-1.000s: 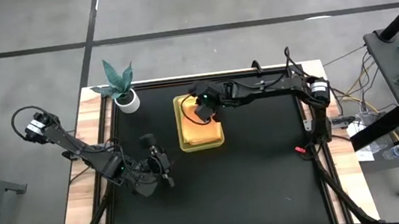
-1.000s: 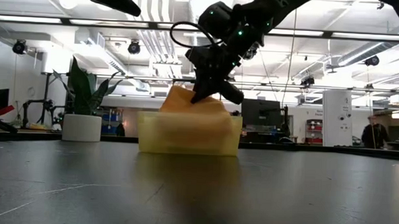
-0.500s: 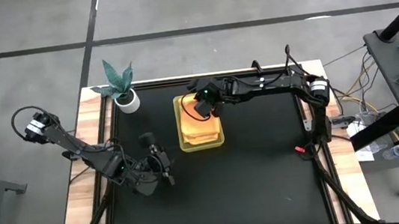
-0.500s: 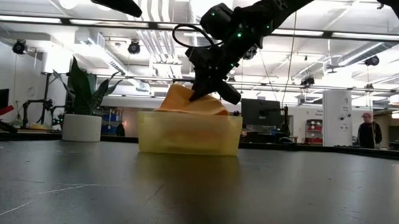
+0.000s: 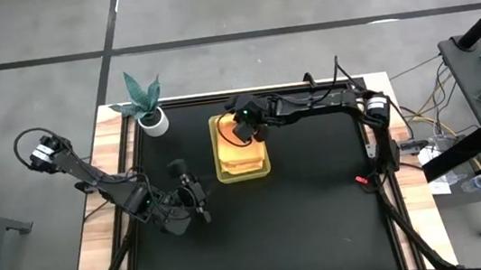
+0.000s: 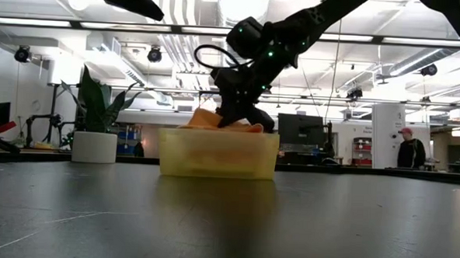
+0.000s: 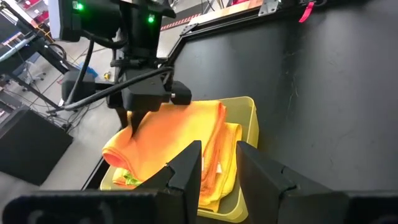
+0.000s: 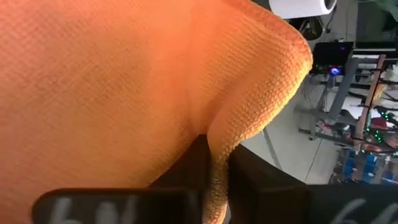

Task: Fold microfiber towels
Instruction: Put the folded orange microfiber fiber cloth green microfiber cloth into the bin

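Sitting near the front-left of the black tabletop (image 5: 322, 216): left claw (image 5: 195, 202), idle, fingers (image 7: 186, 163) parted with nothing between them, pointing toward the tray. Resting farther back, mid-tabletop toward the rear edge: yellow-green plastic tray (image 5: 243, 173) holding a stack of folded microfiber towels (image 5: 243, 157), orange one (image 7: 177, 134) lying on top, pale yellow layers (image 7: 229, 163) showing under it along with a bit of green at the tray's end. Reaching in from the right side and hovering over the tray's rear half: right claw (image 5: 243, 131), tips down at the top towel (image 6: 215, 119). Pinching a fold of the orange towel (image 8: 124, 81) between narrowly set fingers (image 8: 193, 165), going by the right wrist view; cloth bunching up into a ridge at the grip and poking just above the tray rim (image 6: 218, 135) in the low view. Standing at the back-left corner: small potted plant (image 5: 148, 105) in a white pot. Walking around in the room well beyond the tabletop: a person (image 6: 408, 150).
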You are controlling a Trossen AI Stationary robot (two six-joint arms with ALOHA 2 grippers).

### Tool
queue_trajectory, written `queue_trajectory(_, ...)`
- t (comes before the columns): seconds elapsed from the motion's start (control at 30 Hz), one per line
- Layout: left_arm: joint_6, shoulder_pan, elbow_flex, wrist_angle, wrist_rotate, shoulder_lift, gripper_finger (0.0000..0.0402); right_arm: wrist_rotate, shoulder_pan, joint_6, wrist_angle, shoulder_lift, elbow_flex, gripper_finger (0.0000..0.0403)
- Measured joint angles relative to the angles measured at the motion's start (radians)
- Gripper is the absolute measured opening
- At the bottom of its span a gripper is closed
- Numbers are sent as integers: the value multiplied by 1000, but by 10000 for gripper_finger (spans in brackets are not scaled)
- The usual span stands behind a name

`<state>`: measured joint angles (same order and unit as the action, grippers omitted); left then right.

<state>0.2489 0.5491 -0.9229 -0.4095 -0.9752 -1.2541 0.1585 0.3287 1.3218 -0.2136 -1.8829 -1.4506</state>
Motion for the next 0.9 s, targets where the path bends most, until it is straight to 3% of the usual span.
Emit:
queue_trajectory(0.3, 7, -23, 28, 18, 0, 0, 86, 2, 6, -14, 55, -6, 0, 82)
queue_trajectory(0.63, 0, -112, 62, 46, 1, 0, 86, 54, 6, -94, 55, -6, 0, 86)
queue_trajectory(0.9, -125, -250, 63, 62, 1, 0, 86, 52, 6, -142, 63, -6, 0, 94)
